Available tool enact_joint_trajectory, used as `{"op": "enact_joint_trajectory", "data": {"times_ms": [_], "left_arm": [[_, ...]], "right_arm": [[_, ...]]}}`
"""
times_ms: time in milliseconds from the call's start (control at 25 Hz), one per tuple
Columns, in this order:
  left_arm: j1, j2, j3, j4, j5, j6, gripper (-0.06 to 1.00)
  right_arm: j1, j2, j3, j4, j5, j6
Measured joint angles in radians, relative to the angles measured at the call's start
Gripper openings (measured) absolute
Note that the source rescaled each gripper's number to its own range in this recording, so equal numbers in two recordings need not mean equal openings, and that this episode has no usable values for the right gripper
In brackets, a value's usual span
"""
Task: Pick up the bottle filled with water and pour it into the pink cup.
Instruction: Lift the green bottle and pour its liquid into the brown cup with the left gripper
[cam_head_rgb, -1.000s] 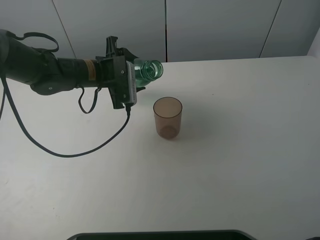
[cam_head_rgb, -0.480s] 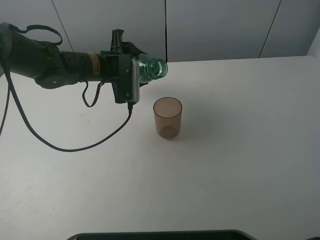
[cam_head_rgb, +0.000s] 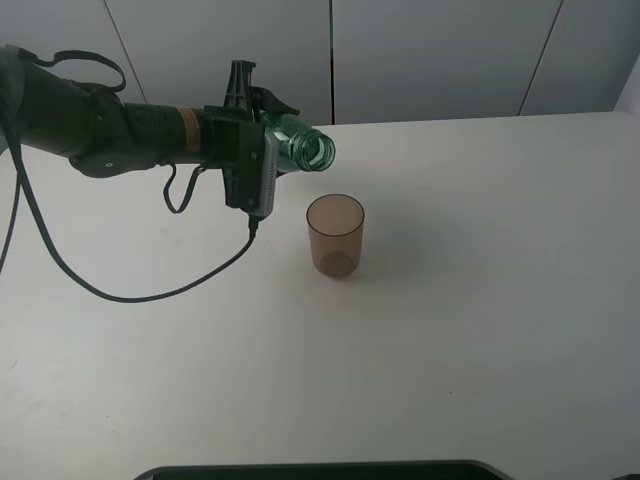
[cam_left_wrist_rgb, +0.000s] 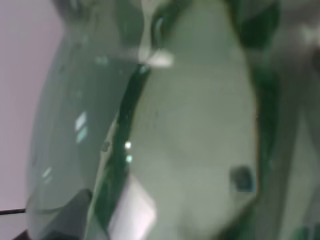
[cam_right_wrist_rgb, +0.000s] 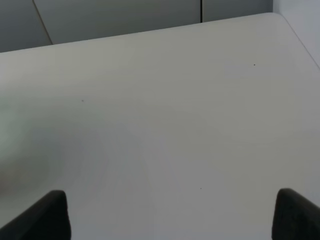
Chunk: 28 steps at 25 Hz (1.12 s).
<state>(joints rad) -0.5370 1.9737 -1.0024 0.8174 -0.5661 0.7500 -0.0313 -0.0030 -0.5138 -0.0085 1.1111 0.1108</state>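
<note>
Near the bottle (cam_head_rgb: 303, 147) the left claw (cam_head_rgb: 262, 128) grips, the pink cup (cam_head_rgb: 335, 236) shows only from above.

Aloft, bottle (cam_head_rgb: 303, 147) left of pink cup (cam_head_rgb: 335, 235), apart.

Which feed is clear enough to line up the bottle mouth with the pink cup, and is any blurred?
Exterior high view: sharp and evenly lit, the bottle mouth and the pink cup both distinct, no glare. Left wrist view: badly out of focus, filled by green plastic with small glints, useless for aiming. Right wrist view: sharp, but neither item appears in it.
</note>
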Motion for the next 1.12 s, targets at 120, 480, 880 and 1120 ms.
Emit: {"op": "enact_joint_trajectory", "data": {"times_ms": [120,480,880,1120], "left_arm": [[0.000,0.000,0.000,0.000,0.004,0.012,0.02],[0.000,0.000,0.000,0.000,0.019,0.059,0.02],[0.000,0.000,0.000,-0.004,0.033,0.106,0.02],[0.000,0.000,0.000,-0.004,0.035,0.132,0.02]], "right_arm": [[0.000,0.000,0.000,0.000,0.000,0.000],[0.000,0.000,0.000,0.000,0.000,0.000],[0.000,0.000,0.000,0.000,0.000,0.000],[0.000,0.000,0.000,0.000,0.000,0.000]]}}
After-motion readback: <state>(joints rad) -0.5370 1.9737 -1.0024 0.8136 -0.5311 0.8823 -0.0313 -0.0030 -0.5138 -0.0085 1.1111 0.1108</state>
